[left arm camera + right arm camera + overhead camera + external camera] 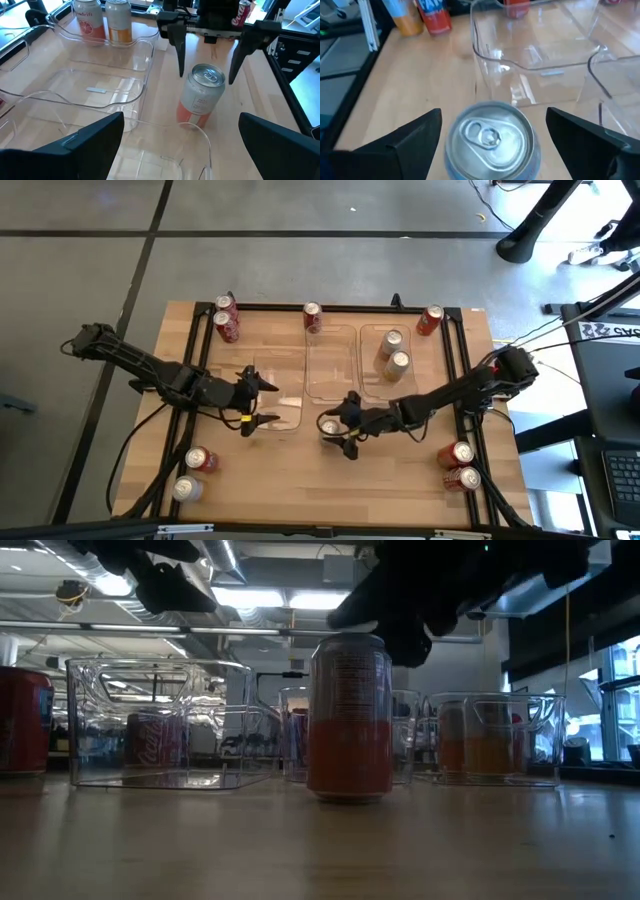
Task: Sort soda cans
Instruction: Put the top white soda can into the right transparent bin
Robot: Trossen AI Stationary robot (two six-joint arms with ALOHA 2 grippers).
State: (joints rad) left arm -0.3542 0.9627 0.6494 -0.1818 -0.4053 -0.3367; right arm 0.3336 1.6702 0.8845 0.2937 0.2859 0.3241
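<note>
A soda can [329, 427] with a silver top and upper body and an orange lower body stands upright on the table in front of the clear trays; it also shows in the low view [349, 720]. My right gripper [340, 426] is open, with one finger on each side of this can [490, 137] and a gap to both fingers [181, 50]. My left gripper [262, 400] is open and empty above the left clear tray [282, 408], facing the can [202, 95]. Two silver and orange cans [394, 353] stand in the right tray.
Three clear trays stand side by side mid-table; the middle tray [330, 370] holds nothing. Red cans stand at the far left [226, 316], far middle [312, 317], far right [430, 320], near left [194, 473] and near right [461, 464].
</note>
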